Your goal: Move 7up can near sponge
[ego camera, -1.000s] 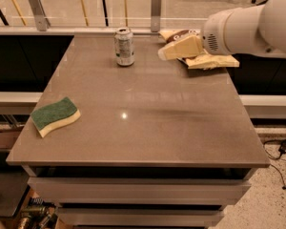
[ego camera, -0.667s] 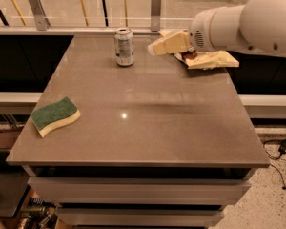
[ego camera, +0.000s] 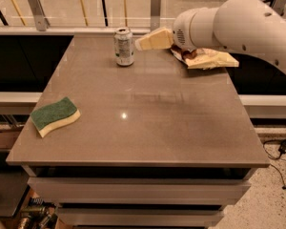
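We are at the approach step. The gripper (ego camera: 144,42) hangs just right of the 7up can (ego camera: 124,46), which stands upright at the far edge of the worktop (ego camera: 148,128). We cannot tell the state of the jaws. The next move calls for grasping the can and carrying it to the sponge (ego camera: 55,116), well apart at front left.

jaws beside 7up can (ego camera: 124,46), bare tabletop (ego camera: 148,113) toward sponge (ego camera: 55,116).

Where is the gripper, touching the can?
Cannot tell. Camera view: gripper sits just beside the can, no plain gap or contact.
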You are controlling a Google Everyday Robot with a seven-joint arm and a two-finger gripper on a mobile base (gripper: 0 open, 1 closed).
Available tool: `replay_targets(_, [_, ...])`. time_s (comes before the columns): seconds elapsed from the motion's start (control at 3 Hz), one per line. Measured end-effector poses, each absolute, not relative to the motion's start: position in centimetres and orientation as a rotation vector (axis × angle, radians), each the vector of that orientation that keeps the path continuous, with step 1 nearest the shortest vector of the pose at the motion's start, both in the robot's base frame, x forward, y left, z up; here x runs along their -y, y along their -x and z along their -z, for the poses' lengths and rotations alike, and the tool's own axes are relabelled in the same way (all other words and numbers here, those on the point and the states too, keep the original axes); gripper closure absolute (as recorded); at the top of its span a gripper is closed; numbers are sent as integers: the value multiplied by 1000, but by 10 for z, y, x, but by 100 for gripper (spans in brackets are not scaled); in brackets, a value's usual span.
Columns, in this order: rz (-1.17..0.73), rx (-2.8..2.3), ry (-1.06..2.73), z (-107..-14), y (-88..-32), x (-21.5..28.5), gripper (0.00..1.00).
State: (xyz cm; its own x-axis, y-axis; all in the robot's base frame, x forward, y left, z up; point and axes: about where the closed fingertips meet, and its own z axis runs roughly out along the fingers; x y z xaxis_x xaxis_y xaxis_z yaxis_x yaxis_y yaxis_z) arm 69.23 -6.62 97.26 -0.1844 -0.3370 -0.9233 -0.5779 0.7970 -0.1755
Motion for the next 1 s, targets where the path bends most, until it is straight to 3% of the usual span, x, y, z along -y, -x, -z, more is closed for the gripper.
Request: replay_targets(1.0, [-343, -1758, 728, -956, -722, 11, 0])
